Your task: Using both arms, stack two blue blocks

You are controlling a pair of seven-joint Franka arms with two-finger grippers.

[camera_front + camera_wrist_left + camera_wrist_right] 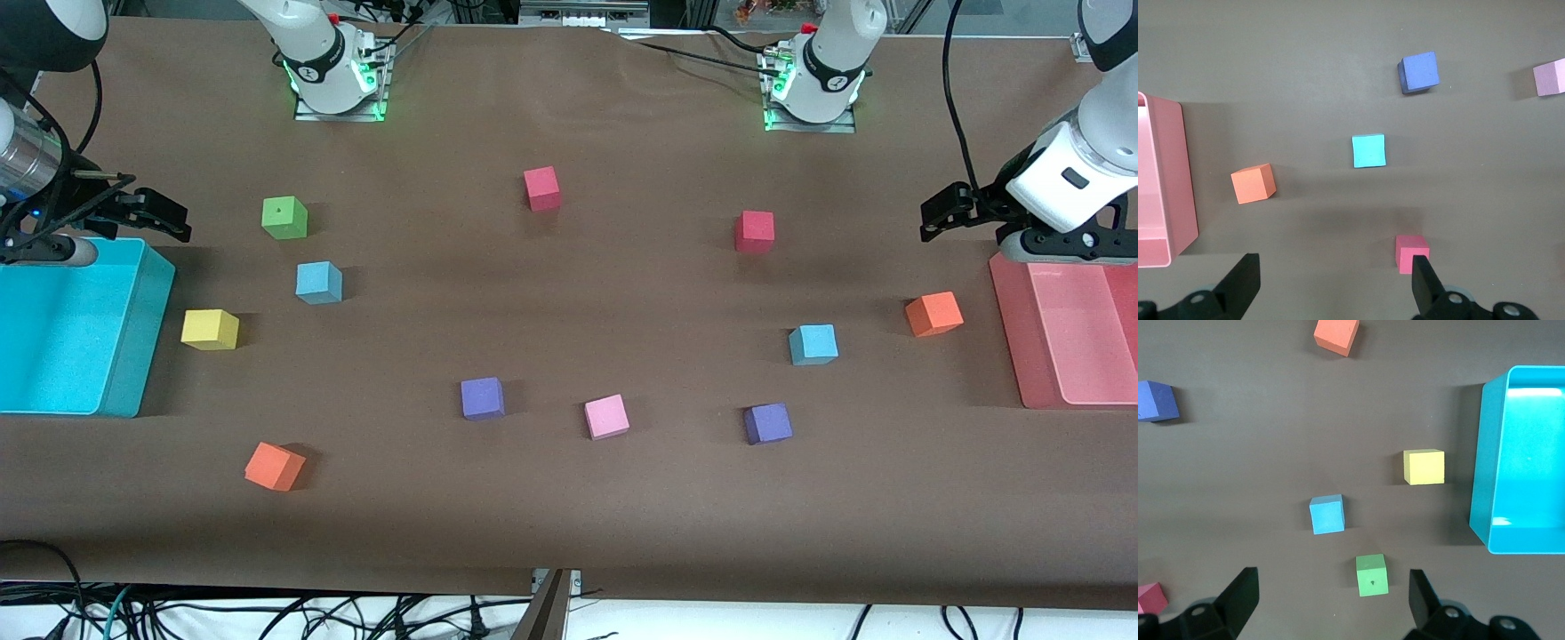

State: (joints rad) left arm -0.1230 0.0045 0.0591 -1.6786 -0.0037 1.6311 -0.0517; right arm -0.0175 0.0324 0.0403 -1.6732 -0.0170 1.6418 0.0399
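Two light blue blocks lie apart on the brown table. One blue block [319, 283] [1327, 514] sits toward the right arm's end, beside a green cube. The other blue block [813, 344] [1369, 151] sits toward the left arm's end, near an orange cube. My right gripper [164, 215] [1331, 581] hangs open and empty over the table by the cyan bin's edge. My left gripper [944, 213] [1333, 267] hangs open and empty over the table by the pink tray's corner. Neither gripper touches a block.
A cyan bin [133, 356] stands at the right arm's end and a pink tray [1009, 329] at the left arm's end. Scattered cubes: green [284, 218], yellow [210, 329], two orange [274, 466] [933, 314], two purple [483, 397] [767, 423], pink [606, 416], two red [542, 188] [755, 231].
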